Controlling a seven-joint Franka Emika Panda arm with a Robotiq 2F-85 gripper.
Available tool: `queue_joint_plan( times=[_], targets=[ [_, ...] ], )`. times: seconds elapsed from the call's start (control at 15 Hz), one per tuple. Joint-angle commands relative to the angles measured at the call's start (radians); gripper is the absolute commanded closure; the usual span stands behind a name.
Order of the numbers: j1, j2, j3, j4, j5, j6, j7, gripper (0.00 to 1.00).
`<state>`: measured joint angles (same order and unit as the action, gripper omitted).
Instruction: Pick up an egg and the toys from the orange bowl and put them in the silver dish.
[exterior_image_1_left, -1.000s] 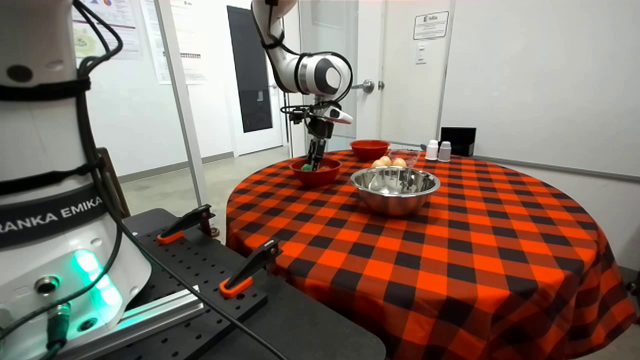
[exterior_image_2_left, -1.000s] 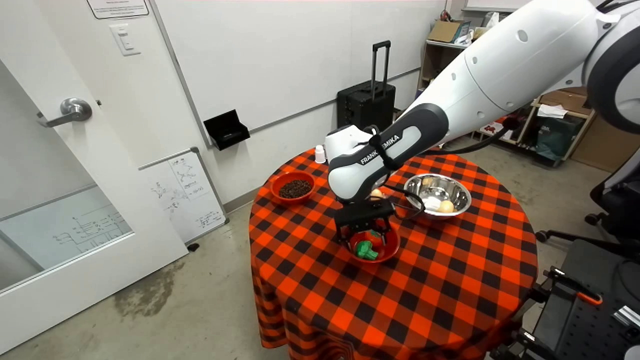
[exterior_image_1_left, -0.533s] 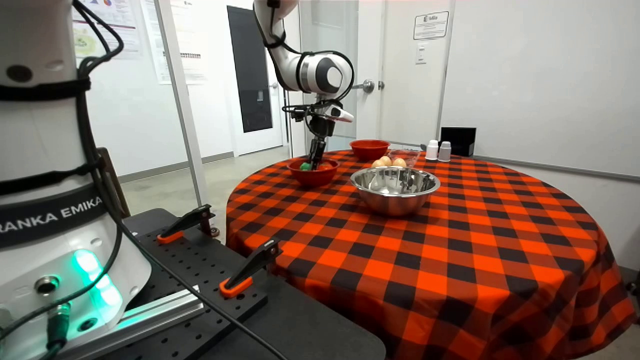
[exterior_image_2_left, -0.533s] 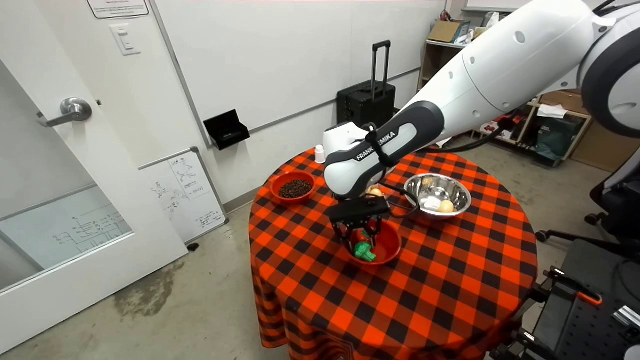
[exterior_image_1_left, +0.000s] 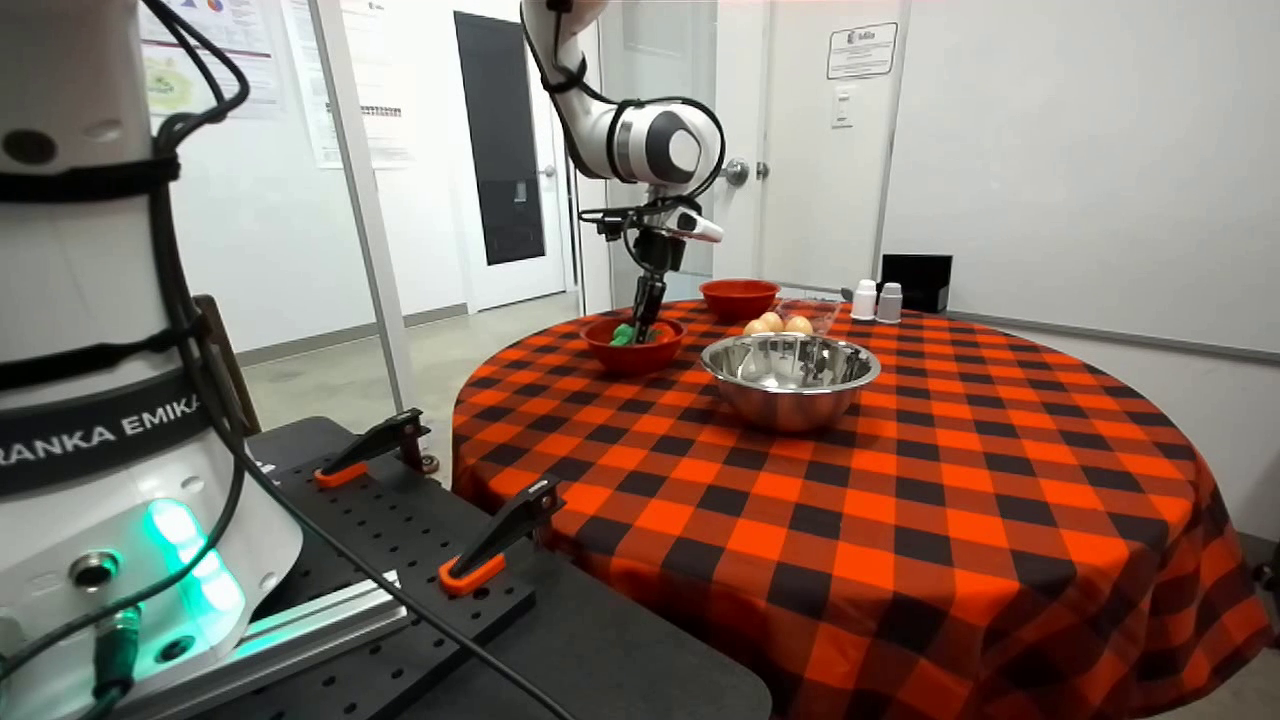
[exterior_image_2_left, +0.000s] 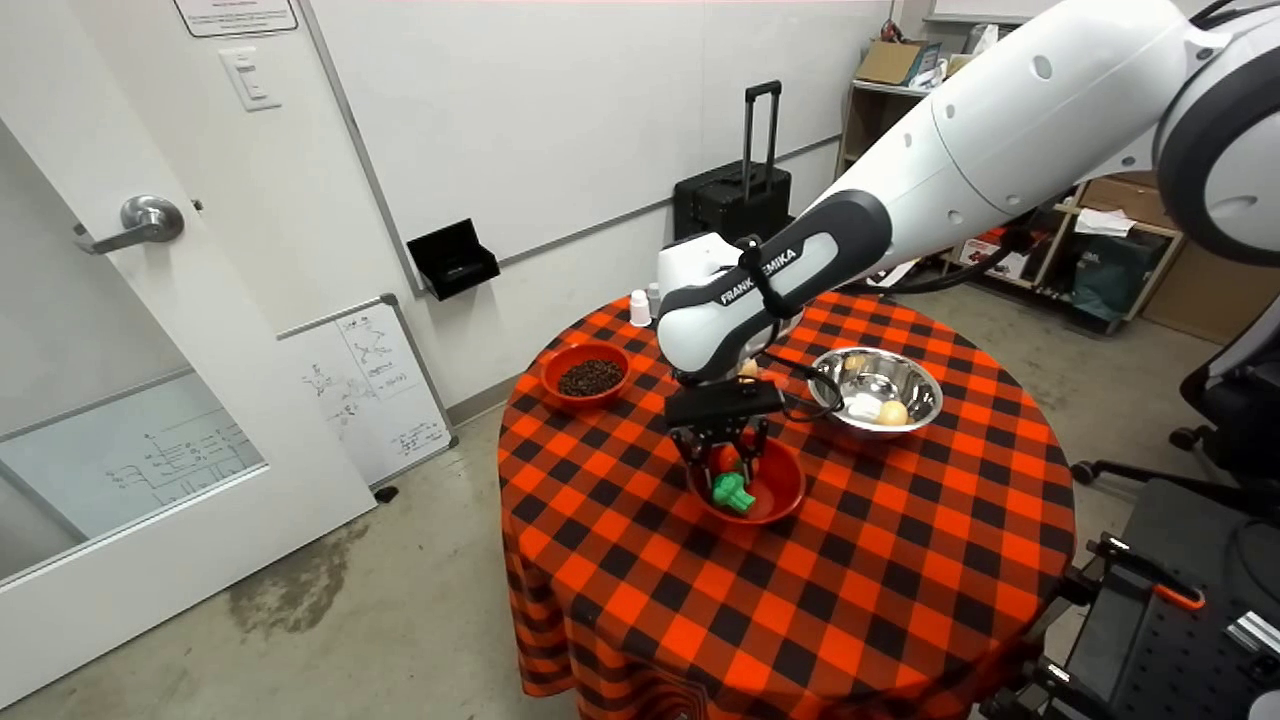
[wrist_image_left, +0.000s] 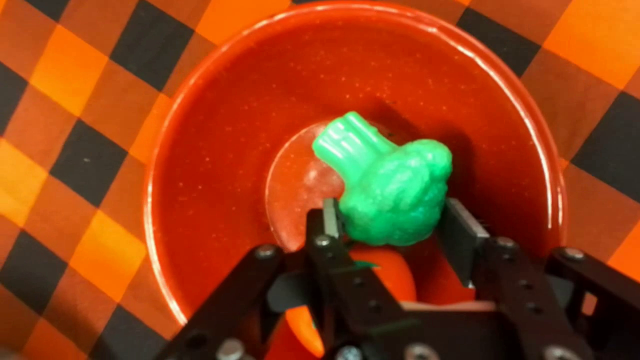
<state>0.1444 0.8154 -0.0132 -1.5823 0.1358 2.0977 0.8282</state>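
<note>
In the wrist view my gripper (wrist_image_left: 392, 212) is shut on a green broccoli toy (wrist_image_left: 395, 190), one pad against each side of its head. The toy is down inside the orange bowl (wrist_image_left: 220, 135). Behind it, partly hidden by the fingers, lie a red round toy (wrist_image_left: 395, 272) with a green mark and an orange piece (wrist_image_left: 304, 330). The silver dish (exterior_image_1_left: 790, 405) stands beside this bowl, and an egg (exterior_image_2_left: 892, 413) rests in it. Several more eggs (exterior_image_1_left: 770, 323) sit behind the dish in an exterior view.
Another orange-red bowl (exterior_image_2_left: 553, 385) holds dark brown beans. Two white cups (exterior_image_1_left: 865, 300) and a clear plastic box (exterior_image_1_left: 815, 315) stand toward the far side of the checked tablecloth (exterior_image_1_left: 900, 480). A door and whiteboard (exterior_image_1_left: 1080, 160) are beyond the table.
The fingers were wide apart a second ago and have come together around the broccoli toy. The orange bowl and the toys in it have shifted slightly. The hand has moved a little.
</note>
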Motion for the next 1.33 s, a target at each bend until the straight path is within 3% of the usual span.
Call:
queue_joint_plan(
  times=[0.0, 0.4, 0.8, 0.87, 0.93, 1.27],
  targets=[
    [-0.034, -0.029, 0.011, 0.01, 0.044, -0.025, -0.044, 0.74],
    [-0.079, -0.134, 0.023, -0.023, 0.071, -0.057, -0.179, 0.74],
    [-0.083, -0.253, -0.045, -0.094, 0.003, -0.026, -0.22, 0.74],
    [-0.054, -0.333, -0.058, -0.077, -0.03, -0.1, -0.175, 0.74],
    [-0.086, -0.3, -0.074, -0.132, -0.031, -0.005, -0.215, 0.74],
    [-0.127, -0.399, -0.137, -0.238, -0.084, 0.111, -0.207, 0.74]
  ],
)
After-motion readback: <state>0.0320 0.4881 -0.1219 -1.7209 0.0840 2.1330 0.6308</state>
